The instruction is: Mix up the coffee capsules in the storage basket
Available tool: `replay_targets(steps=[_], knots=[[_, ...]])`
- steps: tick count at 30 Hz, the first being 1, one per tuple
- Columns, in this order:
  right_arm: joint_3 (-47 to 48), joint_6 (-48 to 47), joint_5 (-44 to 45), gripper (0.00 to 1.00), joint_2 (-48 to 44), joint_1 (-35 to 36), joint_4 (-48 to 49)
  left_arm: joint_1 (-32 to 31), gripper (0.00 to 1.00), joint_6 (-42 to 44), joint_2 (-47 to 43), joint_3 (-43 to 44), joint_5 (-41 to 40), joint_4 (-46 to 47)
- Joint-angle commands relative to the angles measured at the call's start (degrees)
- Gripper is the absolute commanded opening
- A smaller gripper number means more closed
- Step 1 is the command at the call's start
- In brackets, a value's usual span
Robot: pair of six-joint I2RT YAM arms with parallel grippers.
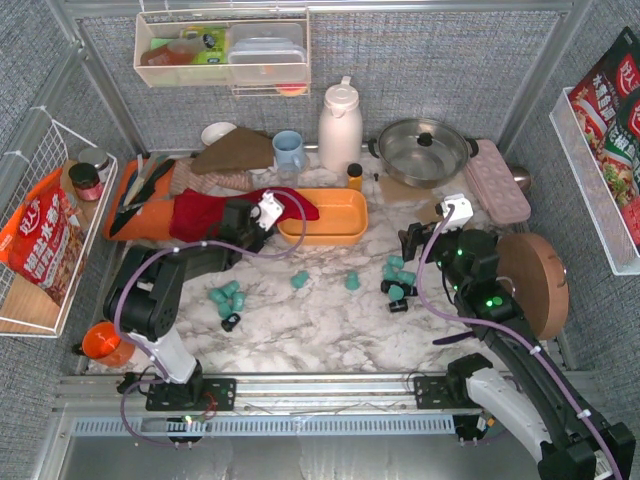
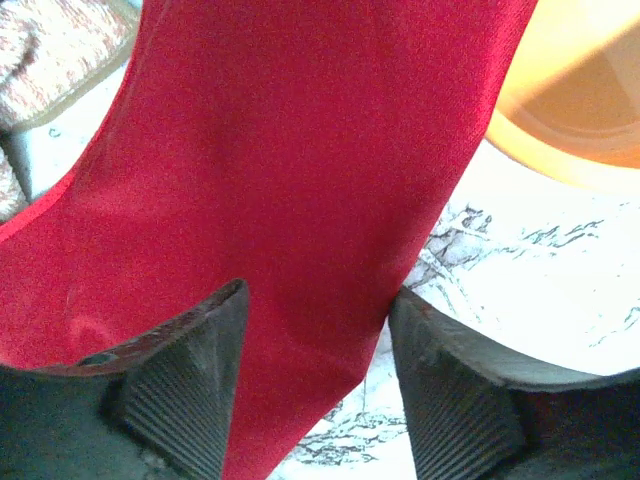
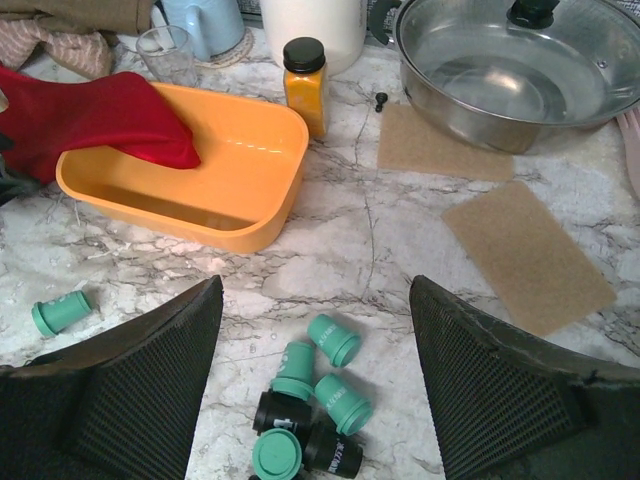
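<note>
- Storage basket [image 1: 322, 238]: orange-yellow plastic tray with rounded corners, standing on the marble table [image 1: 330, 335], centre, between the two arms' heads. No capsule shows inside it.
- Red oven mitt [image 1: 205, 215]: lies to the left of the basket, with its tip draped over the left rim and resting in the tray.
- Coffee capsules, left group [image 1: 226, 298]: a few teal and one black, on the table in front of the left arm, well apart from the basket.
- Coffee capsules, right group [image 3: 315, 395]: teal and black pods huddled together, some on their sides, on the table near the right gripper. Two lone teal pods lie between the groups.
- Left gripper [image 2: 318, 297]: fingers straddle the mitt, one on either side. They do not pinch it but merely flank it.
- Right gripper [image 3: 317, 290]: released, jaws wide apart, nothing between them, poised above the right group.
- Steel pot with glass lid [image 1: 422, 150]: behind the basket, to the right.
- Yellow spice jar, black cap [image 3: 305, 85]: just beside the basket's far right corner.
- White thermos jug [image 1: 340, 125] and blue mug [image 1: 288, 150]: back row.
</note>
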Motion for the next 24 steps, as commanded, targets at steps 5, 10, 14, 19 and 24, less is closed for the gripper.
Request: replay_targets(steps=[5, 10, 14, 19, 24], knots=[[0.44, -0.17, 0.57, 0.80, -0.27, 0.06, 0.86, 0.25, 0.36, -0.05, -0.34, -0.17, 2.33, 5.79], [0.46, -0.26, 0.77, 0.80, -0.38, 0.06, 0.86, 0.26, 0.08, -2.19, -1.12, 1.35, 3.07, 5.79], [0.44, -0.24, 0.86, 0.80, -0.44, 0.06, 0.71, 0.28, 0.00, -3.40, -3.22, 1.78, 3.75, 5.94], [0.44, -0.17, 1.03, 0.80, -0.38, 0.06, 0.73, 0.25, 0.00, -4.71, -6.57, 2.24, 3.91, 6.66], [0.46, -0.17, 1.17, 0.80, -0.18, 0.07, 0.68, 0.27, 0.00, -6.17, -10.32, 2.80, 3.11, 9.18]])
